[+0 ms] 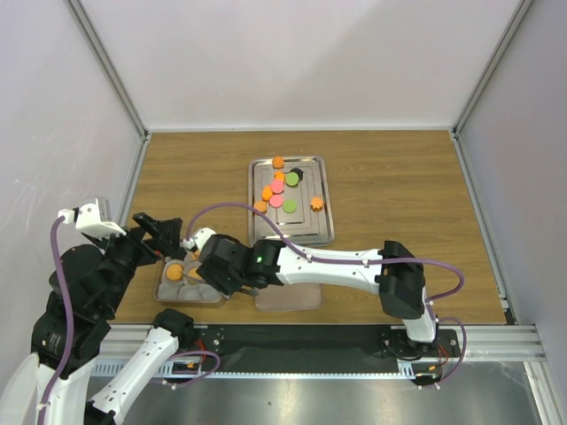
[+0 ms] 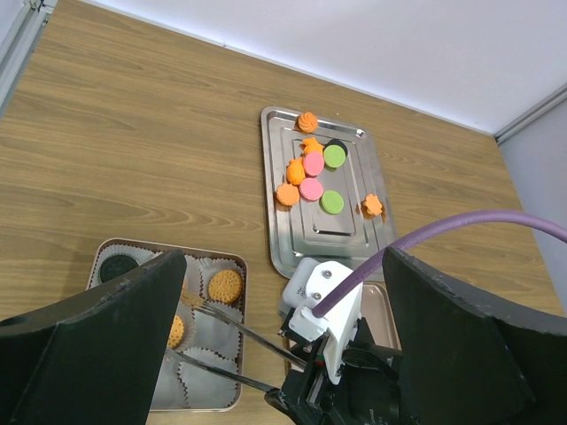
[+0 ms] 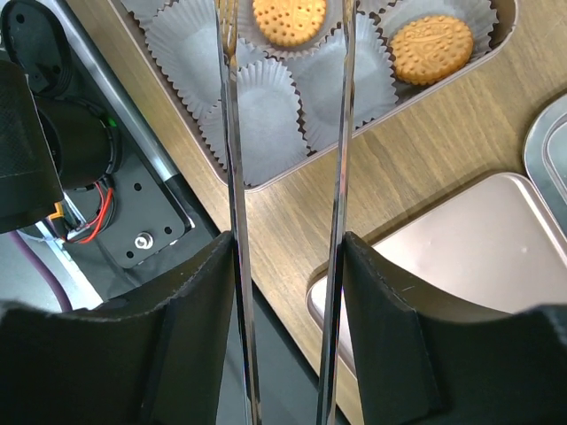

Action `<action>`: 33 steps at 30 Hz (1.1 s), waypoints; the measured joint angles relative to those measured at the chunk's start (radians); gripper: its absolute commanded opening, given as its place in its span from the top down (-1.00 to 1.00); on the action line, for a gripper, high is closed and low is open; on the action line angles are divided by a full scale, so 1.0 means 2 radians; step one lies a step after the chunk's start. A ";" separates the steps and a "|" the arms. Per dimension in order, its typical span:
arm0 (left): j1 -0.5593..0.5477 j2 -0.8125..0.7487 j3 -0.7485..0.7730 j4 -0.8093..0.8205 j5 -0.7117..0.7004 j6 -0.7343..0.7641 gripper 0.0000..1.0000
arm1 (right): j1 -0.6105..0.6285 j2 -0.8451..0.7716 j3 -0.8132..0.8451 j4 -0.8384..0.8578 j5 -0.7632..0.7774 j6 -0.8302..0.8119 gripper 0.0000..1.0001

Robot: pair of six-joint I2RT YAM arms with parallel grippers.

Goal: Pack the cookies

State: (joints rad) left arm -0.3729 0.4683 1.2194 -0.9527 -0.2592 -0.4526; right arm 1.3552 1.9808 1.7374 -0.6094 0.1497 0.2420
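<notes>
Looking down from the top camera, the loose cookies (image 1: pixel 282 190) lie flat in a cluster on the steel tray (image 1: pixel 301 232) at the middle of the worktop (image 1: pixel 399 177). The small box (image 1: pixel 177 300) of paper cups sits at the near left. The right hand (image 1: pixel 208 270) reaches across to hang over that box, and the left hand (image 1: pixel 164 235) hovers just beyond the box's far edge. From the right hand the tray's cookies lie farther out and to the right, well apart.

In the left wrist view the left hand's fingers stand spread as wide as they go, with nothing between them. Below them the tongs (image 2: pixel 239 330) point leftward over the box, their long axis running across its cups. A black cookie (image 2: pixel 118 266) and two orange ones (image 2: pixel 225 285) sit in cups, and several cups are bare.

In the right wrist view the right hand is clamped on the outside of the two steel blades (image 3: pixel 232 177). The blades stand apart, and I see an orange cookie between them, though their tips run out of view. Two orange cookies rest in cups, one between the blades and one to their right, and a pinkish lid (image 3: pixel 461 239) lies beside the box.

Most of the cookies are round discs lying face up, with no long axis — the tongs could close across any width of those. I judge the next pick falls to the right hand, which carries the tool and would need to swing back toward the tray.
</notes>
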 measured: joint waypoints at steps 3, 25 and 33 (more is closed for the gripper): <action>0.000 0.000 0.000 0.000 0.000 0.000 -0.99 | 0.000 0.000 0.002 0.000 0.000 0.000 -0.06; 0.000 -0.006 -0.018 0.003 0.001 0.001 -1.00 | -0.207 -0.181 -0.191 0.020 0.060 0.014 -0.02; 0.000 -0.006 -0.024 0.006 0.003 0.001 -1.00 | -0.232 -0.166 -0.232 0.025 0.060 0.023 -0.06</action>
State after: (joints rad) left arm -0.3729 0.4568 1.1721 -0.9398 -0.2539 -0.4511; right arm 0.8917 1.6489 1.2736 -0.5594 0.2695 0.2874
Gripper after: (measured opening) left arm 0.996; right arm 0.529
